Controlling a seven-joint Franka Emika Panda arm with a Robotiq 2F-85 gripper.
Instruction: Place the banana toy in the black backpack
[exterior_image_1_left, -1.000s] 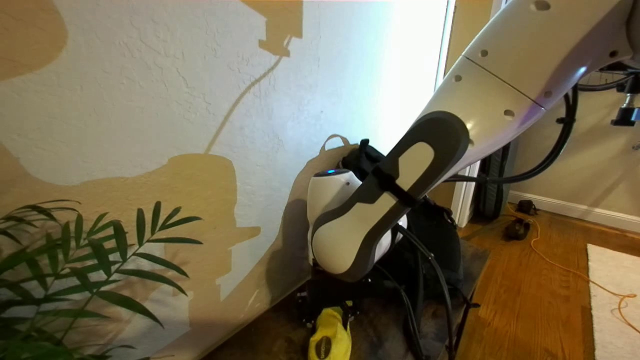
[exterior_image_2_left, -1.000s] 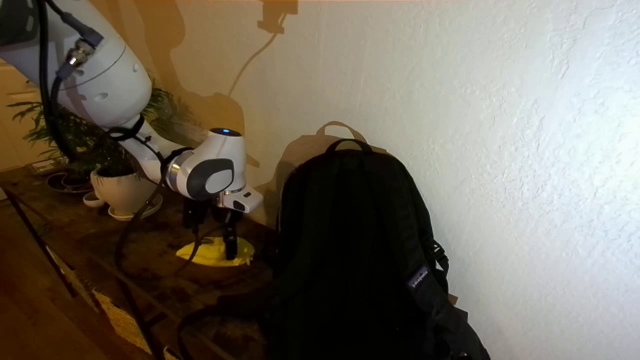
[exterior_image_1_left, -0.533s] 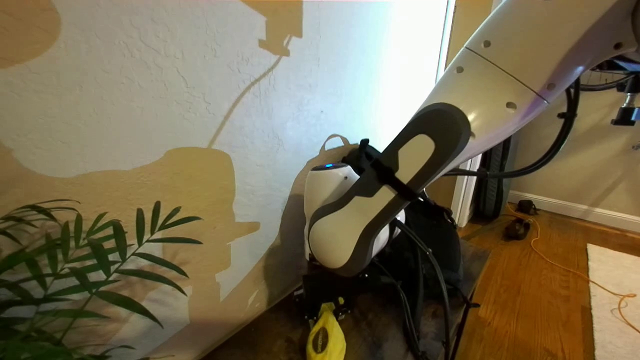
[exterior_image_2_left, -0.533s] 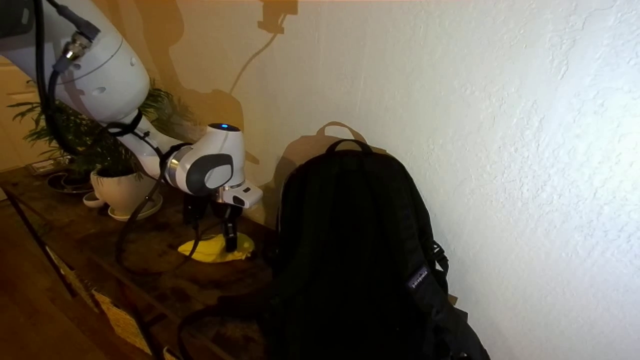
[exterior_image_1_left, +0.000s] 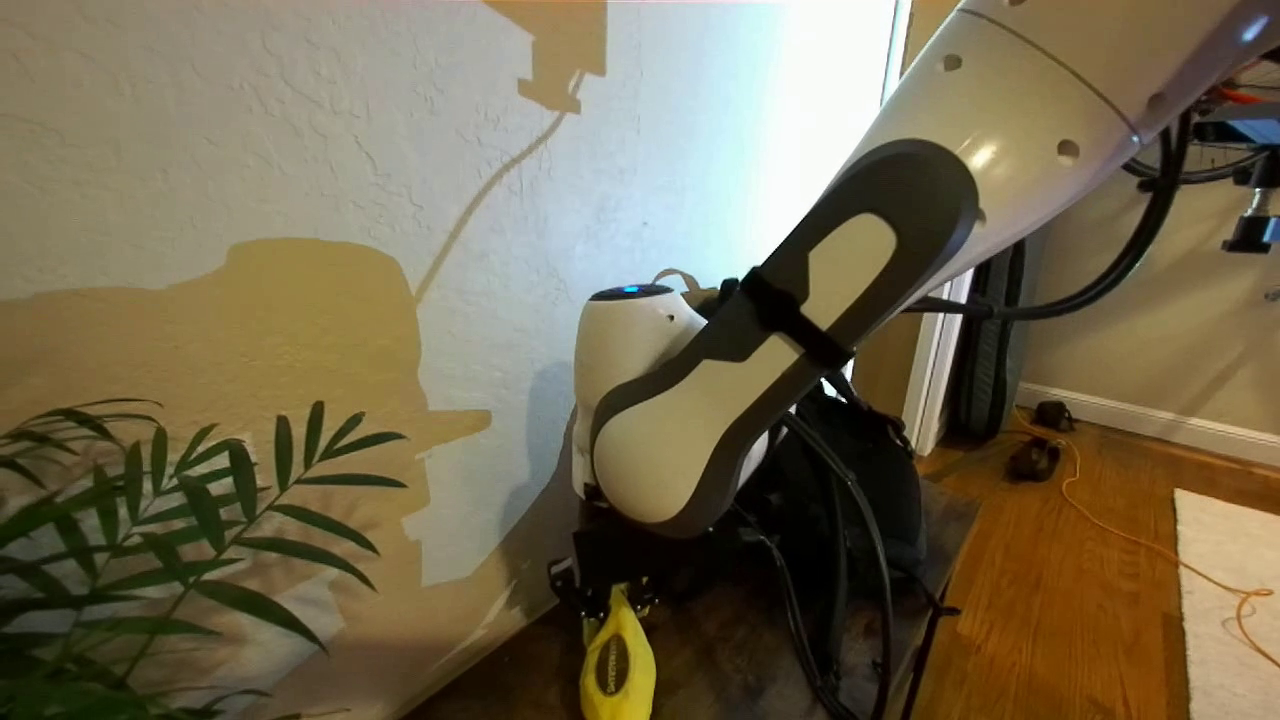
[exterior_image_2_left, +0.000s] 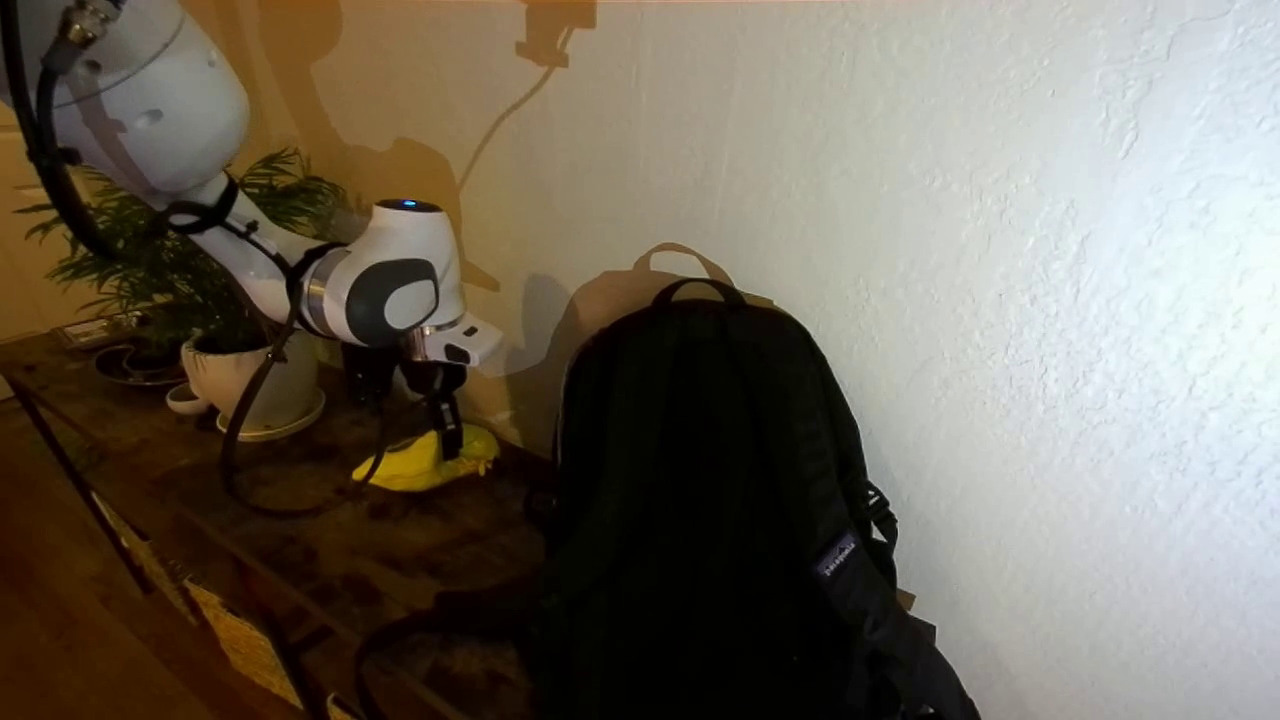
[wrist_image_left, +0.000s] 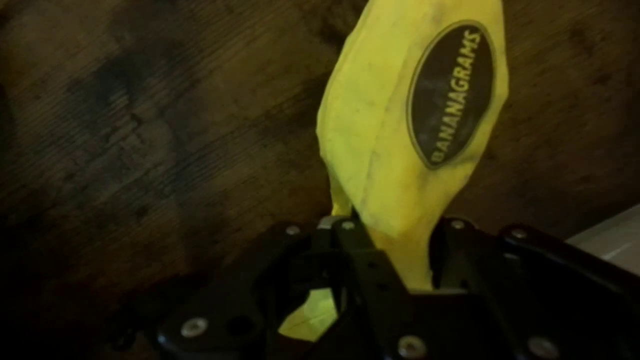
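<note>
"BANANAGRAMS" reads the dark oval label (wrist_image_left: 452, 95) on the banana toy (wrist_image_left: 370, 125), all creased yellow cloth. The gripper (wrist_image_left: 395, 235) holds its fingers close together, pinching that cloth into a narrow neck. I can't tell whether the toy touches the dark, grainy wooden table (exterior_image_2_left: 440, 555) below; it's outside the round-topped black backpack (exterior_image_2_left: 700, 480), near it. A "patagonia" tag (exterior_image_2_left: 836, 556) marks the strap; rough plaster wall (exterior_image_2_left: 1000, 300) behind.
</note>
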